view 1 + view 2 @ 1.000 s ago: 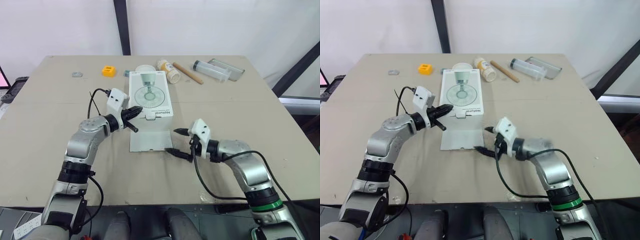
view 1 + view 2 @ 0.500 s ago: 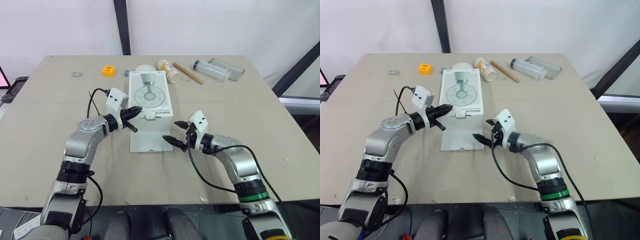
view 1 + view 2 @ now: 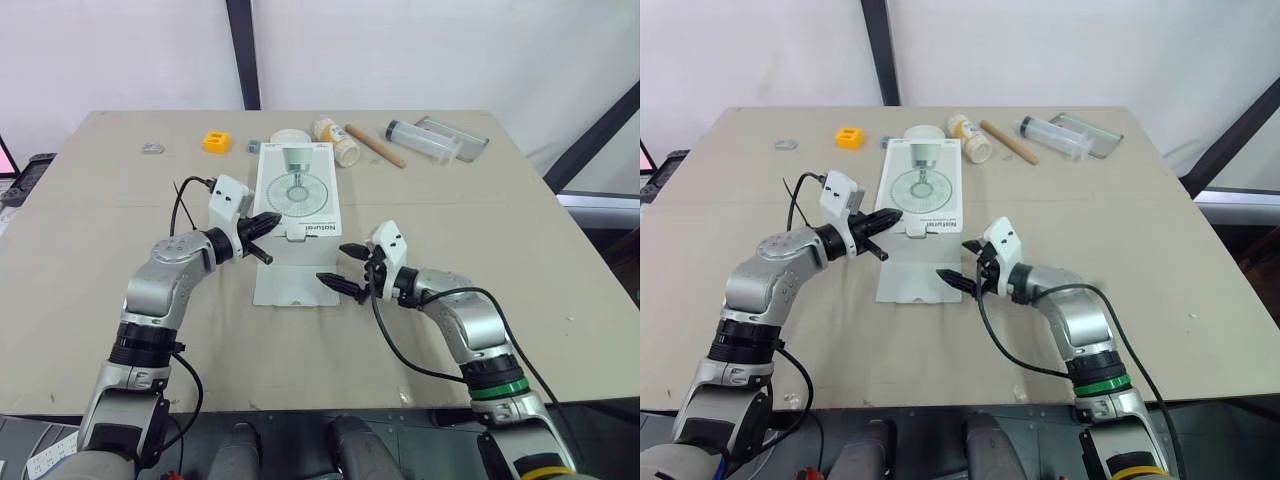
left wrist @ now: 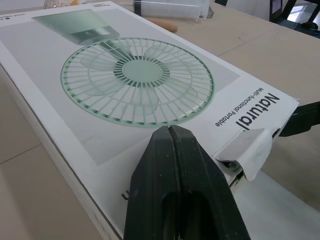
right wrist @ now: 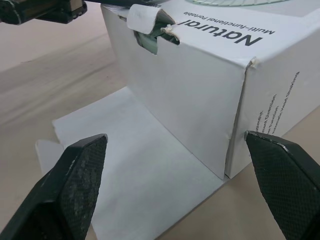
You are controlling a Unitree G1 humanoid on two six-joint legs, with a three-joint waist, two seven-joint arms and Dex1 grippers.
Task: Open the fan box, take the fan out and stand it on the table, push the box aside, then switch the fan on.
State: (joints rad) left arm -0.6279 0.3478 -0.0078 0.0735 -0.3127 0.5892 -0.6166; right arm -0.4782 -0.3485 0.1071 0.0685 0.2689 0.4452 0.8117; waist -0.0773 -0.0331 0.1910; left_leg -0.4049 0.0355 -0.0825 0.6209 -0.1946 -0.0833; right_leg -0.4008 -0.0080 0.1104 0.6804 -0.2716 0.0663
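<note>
**Fan box, near end: flap down, both pincers at the opening**

The white cardboard fan box lies flat at mid-table, printed face up: green fan picture, word "Natural" along the near edge. Its long axis runs away from the robot. The outer white end flap is folded down and lies flat on the beige table, pointing towards the robot. The inner end wall stands upright. At its top edge a small torn tab curls outward, with green showing in the gap behind it.

The left pincer has its two black fingers pressed together, with nothing seen between them. The tip sits at the near left part of the box top, just beside the torn tab. Whether it touches the cardboard cannot be told.

The right pincer is spread wide at the near right corner of the box. One fingertip hangs over the lowered flap; the other is just off the right side wall. The box corner lies between them, untouched.

Along the far edge of the table, well apart from both pincers:
- small grey metal ring
- orange square block
- round white lid, just behind the box
- yellowish bottle on its side
- wooden stick
- clear plastic tube
</note>
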